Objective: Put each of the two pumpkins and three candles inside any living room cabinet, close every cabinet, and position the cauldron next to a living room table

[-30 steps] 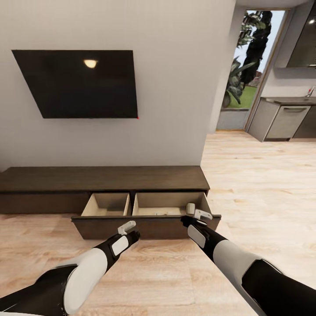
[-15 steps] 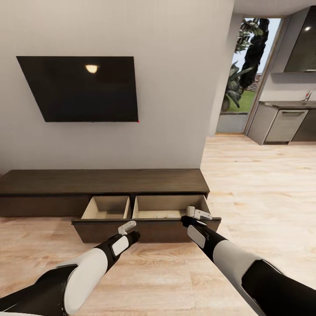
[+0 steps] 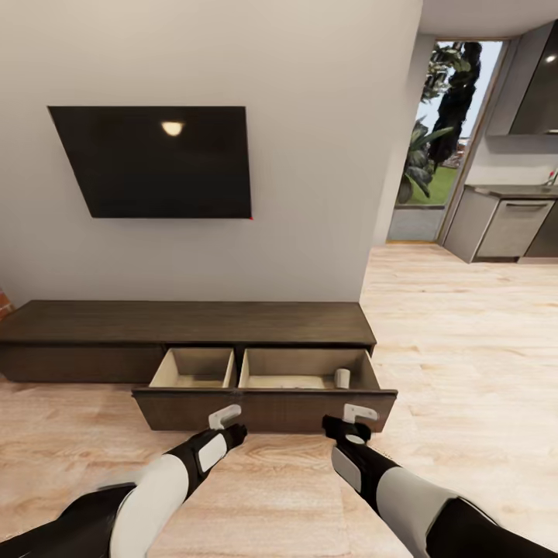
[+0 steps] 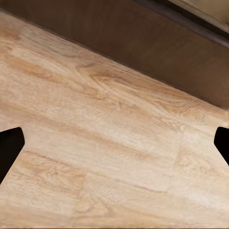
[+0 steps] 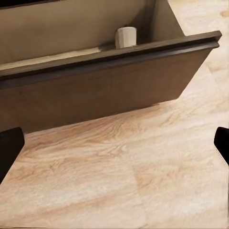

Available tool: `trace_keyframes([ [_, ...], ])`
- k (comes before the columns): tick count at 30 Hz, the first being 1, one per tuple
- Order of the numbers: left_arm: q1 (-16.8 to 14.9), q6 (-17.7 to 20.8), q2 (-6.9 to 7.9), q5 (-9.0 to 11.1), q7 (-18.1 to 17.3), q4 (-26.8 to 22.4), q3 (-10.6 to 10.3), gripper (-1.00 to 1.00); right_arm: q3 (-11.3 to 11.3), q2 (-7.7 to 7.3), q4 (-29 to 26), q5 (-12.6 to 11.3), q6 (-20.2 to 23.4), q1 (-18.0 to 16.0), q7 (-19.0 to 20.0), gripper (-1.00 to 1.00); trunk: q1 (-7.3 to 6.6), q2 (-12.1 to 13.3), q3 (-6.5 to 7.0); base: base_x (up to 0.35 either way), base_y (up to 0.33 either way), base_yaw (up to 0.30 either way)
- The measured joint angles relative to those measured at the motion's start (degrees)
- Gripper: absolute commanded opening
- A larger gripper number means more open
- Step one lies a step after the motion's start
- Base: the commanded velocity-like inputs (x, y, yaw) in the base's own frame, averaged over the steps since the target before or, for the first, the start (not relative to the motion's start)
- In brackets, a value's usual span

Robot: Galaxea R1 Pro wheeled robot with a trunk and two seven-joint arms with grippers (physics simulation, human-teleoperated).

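The long low dark-brown cabinet stands against the wall, and its wide drawer is pulled out. One tan candle stands upright in the right end of the pale drawer interior, and the right wrist view shows this candle behind the drawer front. My right gripper is open just in front of the drawer front, below the candle, holding nothing. My left gripper is open over the floor before the drawer's middle. No pumpkins or cauldron are in view.
A black TV hangs on the grey wall above the cabinet. To the right, light plank floor runs to a kitchen unit and a glass door. A bit of red brick shows at the far left.
My right gripper has drawn back from over the drawer to in front of its face, and the candle now stands alone inside. The whole picture has shifted, so the camera moved.
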Motion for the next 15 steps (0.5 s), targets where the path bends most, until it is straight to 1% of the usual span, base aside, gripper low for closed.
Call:
trace_keyframes([
  [2,0.83,-0.83,0.09,-0.09,0.02,-0.01,-0.02,1.00,-0.05,0.08,0.00,0.76,-0.16,0.39,-0.01,1.00,0.44,-0.80,-0.21,0.000,0.000,0.033],
  [9,1.85,-1.48,0.21,-0.21,0.03,-0.01,-0.03,1.00,-0.11,-0.01,1.27,1.23,-0.28,1.24,0.10,1.00,1.98,-3.61,-1.26,0.000,0.000,0.009],
  [11,3.20,-1.50,0.15,-0.20,-0.01,-0.01,-0.06,1.00,-0.11,0.01,2.08,1.21,-0.29,1.53,0.50,1.00,2.42,-4.41,-1.61,0.000,0.000,0.001],
  [12,4.46,-1.54,0.13,-0.20,-0.03,0.00,-0.02,1.00,-0.13,0.01,2.45,1.19,-0.30,1.82,1.05,1.00,2.64,-4.81,-1.80,0.000,0.000,0.000],
  [14,5.62,-1.58,0.13,-0.23,-0.04,-0.01,-0.07,1.00,-0.12,0.00,2.72,1.19,-0.31,2.22,1.81,1.00,3.08,-5.62,-2.15,0.000,0.000,0.000],
  [15,6.72,-1.63,0.15,-0.22,-0.05,0.00,-0.03,1.00,-0.22,-0.10,3.13,1.14,-0.34,2.97,3.13,1.00,3.30,-6.02,-2.33,0.000,0.000,0.000],
])
